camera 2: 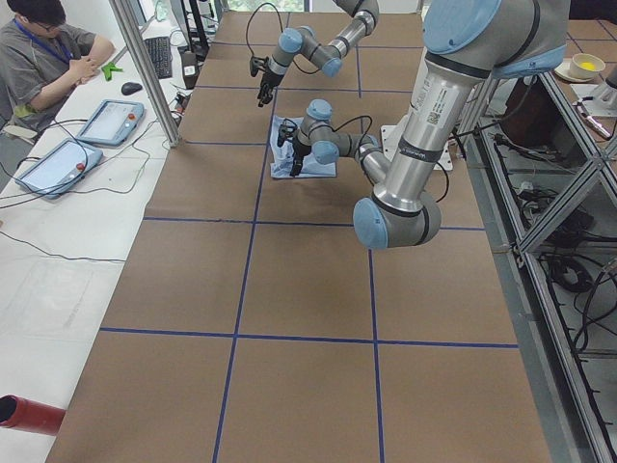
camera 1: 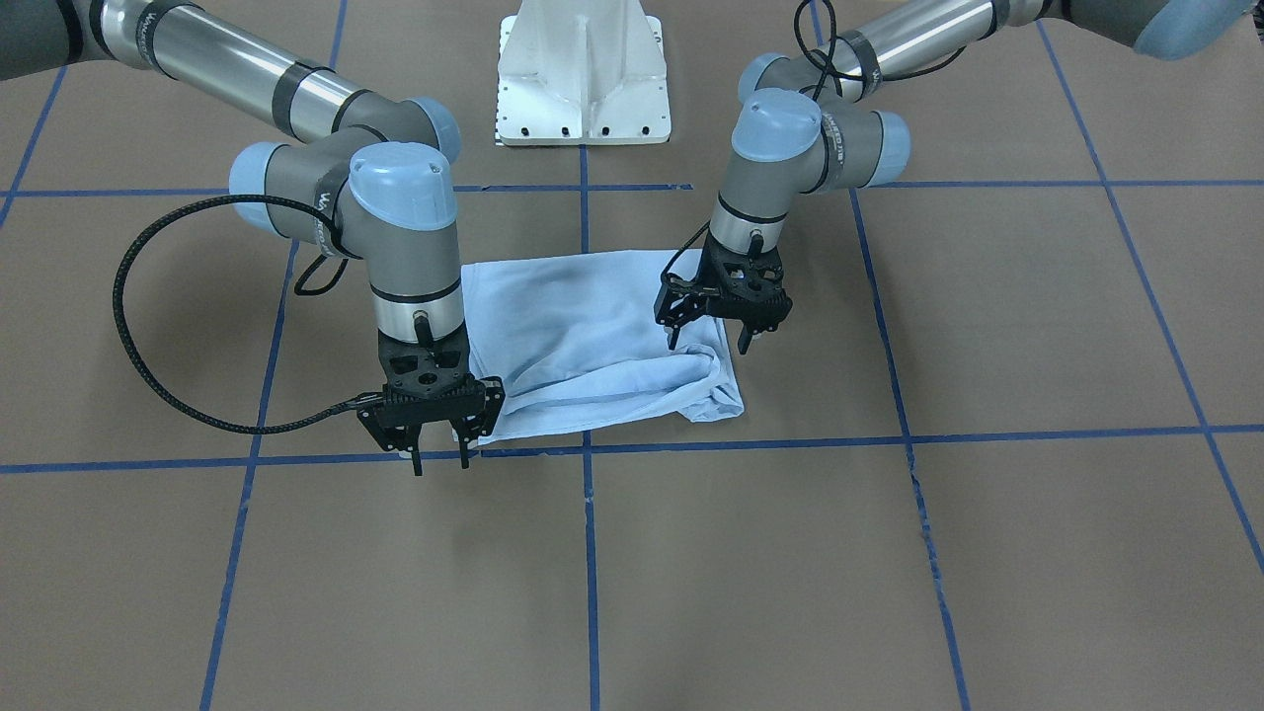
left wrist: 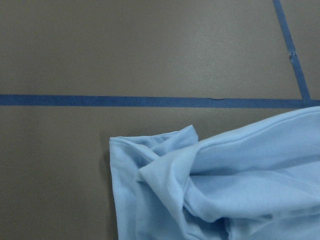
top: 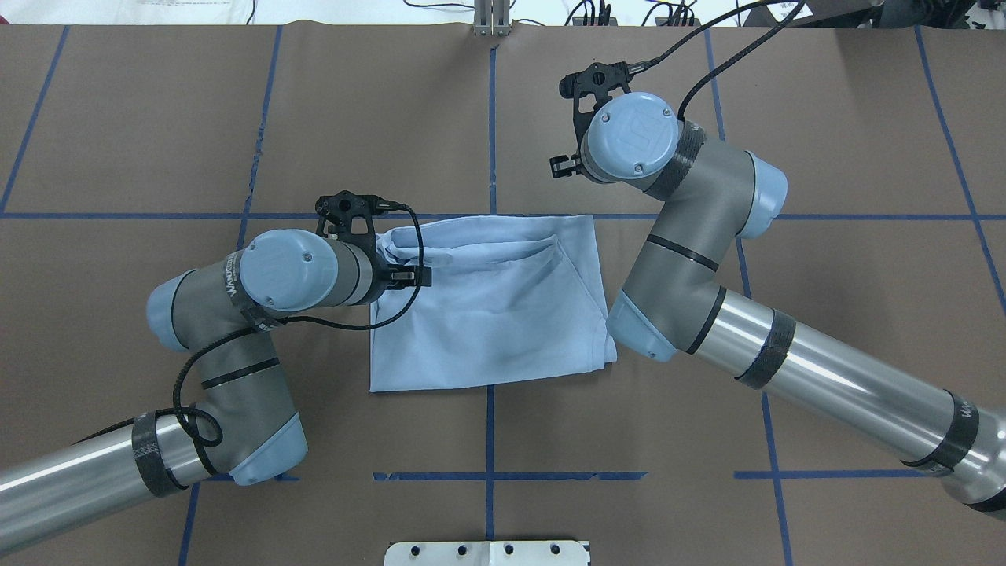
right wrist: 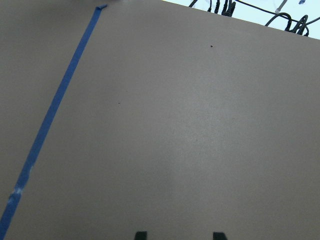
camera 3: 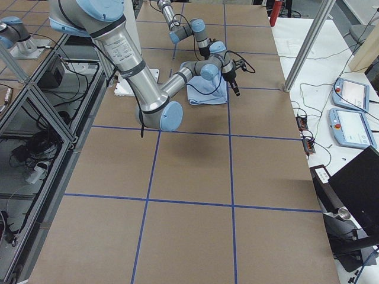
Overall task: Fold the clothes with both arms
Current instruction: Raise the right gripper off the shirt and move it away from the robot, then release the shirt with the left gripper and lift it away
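The clothes are one light blue T-shirt (camera 1: 592,346) lying folded into a rough rectangle (top: 487,306) mid-table, with its far edge bunched in ridges. My left gripper (camera 1: 707,344) hovers just above the bunched corner (left wrist: 165,165) on the robot's left, fingers apart and holding nothing. No fingertips show in the left wrist view. My right gripper (camera 1: 440,462) hangs open above the table by the shirt's other far corner. Its wrist view shows two separated fingertips (right wrist: 140,235) over bare brown surface. The chest print and neck label are hidden.
Blue tape lines (camera 1: 588,553) divide the brown table cover into squares. The white pedestal base (camera 1: 583,79) stands at the robot's side. A person (camera 2: 48,48) sits at a side bench with teach pendants (camera 2: 111,121). A red cylinder (camera 2: 29,413) lies at a corner.
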### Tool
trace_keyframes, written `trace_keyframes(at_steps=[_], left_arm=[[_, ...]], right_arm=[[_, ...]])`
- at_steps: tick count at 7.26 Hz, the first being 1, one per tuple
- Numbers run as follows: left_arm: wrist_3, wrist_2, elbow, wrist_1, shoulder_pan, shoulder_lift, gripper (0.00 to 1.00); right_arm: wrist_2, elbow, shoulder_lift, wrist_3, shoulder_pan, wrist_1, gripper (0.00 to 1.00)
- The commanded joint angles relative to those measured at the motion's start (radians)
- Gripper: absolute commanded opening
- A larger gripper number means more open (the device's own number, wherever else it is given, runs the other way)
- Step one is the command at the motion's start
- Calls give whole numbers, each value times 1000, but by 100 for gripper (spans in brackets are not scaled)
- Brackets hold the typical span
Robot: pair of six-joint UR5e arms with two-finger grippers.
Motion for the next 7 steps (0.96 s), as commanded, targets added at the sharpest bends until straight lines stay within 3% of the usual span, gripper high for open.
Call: trace_keyframes(at_steps=[1,5,7], left_arm=[[1,2,43,4,-2,-25,100],[49,2,216,-10,-126,-93,100],[122,-1,242,-16,-175,-94,100]], right_arm=[[1,0,0,11,1,-1,100],[3,0,-3,13,3,0,100],[3,2,-4,14,3,0,100]])
